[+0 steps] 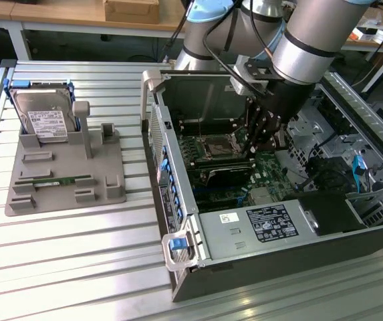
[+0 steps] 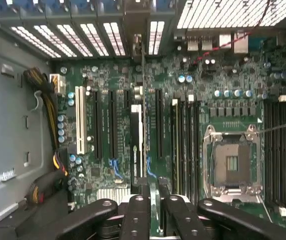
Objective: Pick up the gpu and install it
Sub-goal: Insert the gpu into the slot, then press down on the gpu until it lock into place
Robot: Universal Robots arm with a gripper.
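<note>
The gripper [image 2: 152, 197] has its jaws drawn close together, clamped on the top edge of the gpu [image 2: 139, 145], which hangs edge-on directly below the black fingers [image 2: 136, 210] as a thin dark card with a pale strip along one face. The card stands upright over the motherboard [image 2: 113, 75], lined up with the long black expansion slots [image 2: 158, 125] that run parallel on either side of it; whether its lower edge is already seated in a slot or only just above one cannot be told. Just beyond the jaws to one side lies a white slot [image 2: 80, 120], and to the other side the memory slots [image 2: 187, 135] and then the open CPU socket [image 2: 231, 162] with its metal frame. Past the far end of the card, the rear bracket openings [image 2: 83, 37] of the case glow with light. In the exterior view, the gripper [image 1: 263, 134] reaches down into the open computer case [image 1: 178, 221] lying on its side, with the arm [image 1: 311, 40] rising above it. Beside the jaws, toward the exterior view's right, sit the drive bays [image 1: 325, 134], and nearer the camera the power supply [image 1: 265, 224]. Well apart, at the exterior view's left, a grey parts holder [image 1: 111, 180] on the slatted table [image 1: 77, 267] carries a hard drive [image 1: 44, 120] and a memory stick [image 1: 54, 181].
</note>
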